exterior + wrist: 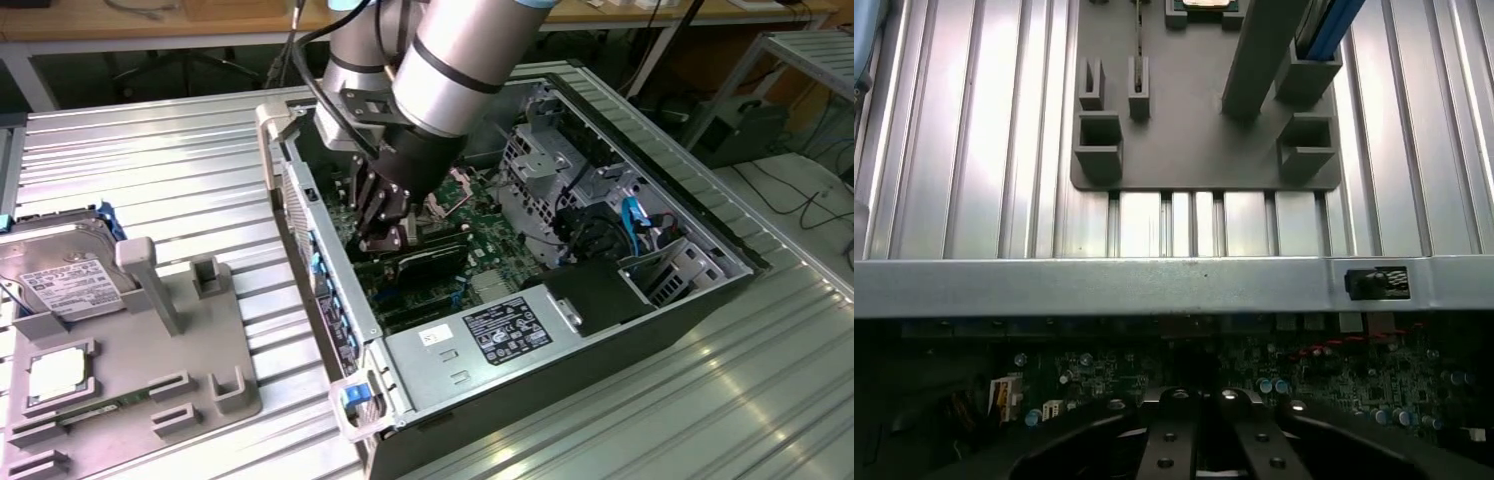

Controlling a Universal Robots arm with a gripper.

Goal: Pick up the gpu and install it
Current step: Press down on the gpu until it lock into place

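reaching down into the open computer case (694, 250), your fingers (380, 235) were clenched tight, right above the gpu (430, 262). the card sat just beneath them on the motherboard (501, 235), its long axis running toward the exterior view's right.

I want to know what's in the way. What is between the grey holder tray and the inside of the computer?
A strip of ribbed metal table, then the computer case's silver side wall, as the wrist view shows.

Silver-grey tubular arm (447, 60) (black bands, black cable), black gripper (380, 225).
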